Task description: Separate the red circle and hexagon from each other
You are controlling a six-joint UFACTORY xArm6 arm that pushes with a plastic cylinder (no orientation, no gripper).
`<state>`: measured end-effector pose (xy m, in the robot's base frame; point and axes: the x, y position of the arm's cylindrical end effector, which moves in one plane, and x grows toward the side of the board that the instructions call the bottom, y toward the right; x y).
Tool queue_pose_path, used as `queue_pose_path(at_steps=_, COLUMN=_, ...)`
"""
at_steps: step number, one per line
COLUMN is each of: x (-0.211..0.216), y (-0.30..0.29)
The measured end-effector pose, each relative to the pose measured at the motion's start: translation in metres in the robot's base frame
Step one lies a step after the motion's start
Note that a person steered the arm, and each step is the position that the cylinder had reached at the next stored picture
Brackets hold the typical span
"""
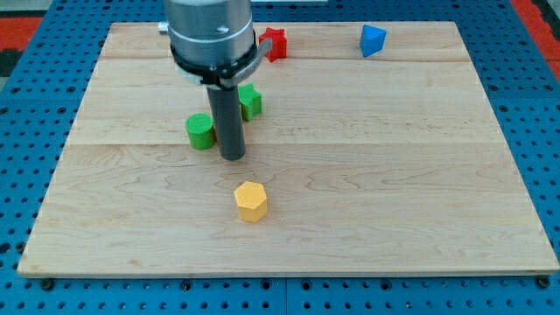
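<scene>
My tip [232, 157] rests on the wooden board [394, 175], just right of a green circle [200, 131] and below a green block [251, 101]. A yellow hexagon [251, 201] lies a little below the tip, apart from it. One red block [276, 42] shows near the view's top, partly hidden behind the arm's grey body, so I cannot make out its shape. No red circle shows; the arm's body hides part of the top of the board.
A blue block [373, 40] sits at the view's top right, near the board's far edge. The board lies on a blue perforated table [26, 131].
</scene>
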<state>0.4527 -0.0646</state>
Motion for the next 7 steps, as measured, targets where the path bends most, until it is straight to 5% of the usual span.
queue_pose_path(at_steps=2, x=-0.017, y=0.007)
queue_pose_path(at_steps=3, x=0.042, y=0.083)
queue_pose_path(at_steps=4, x=0.104, y=0.092)
queue_pose_path(at_steps=7, x=0.036, y=-0.080)
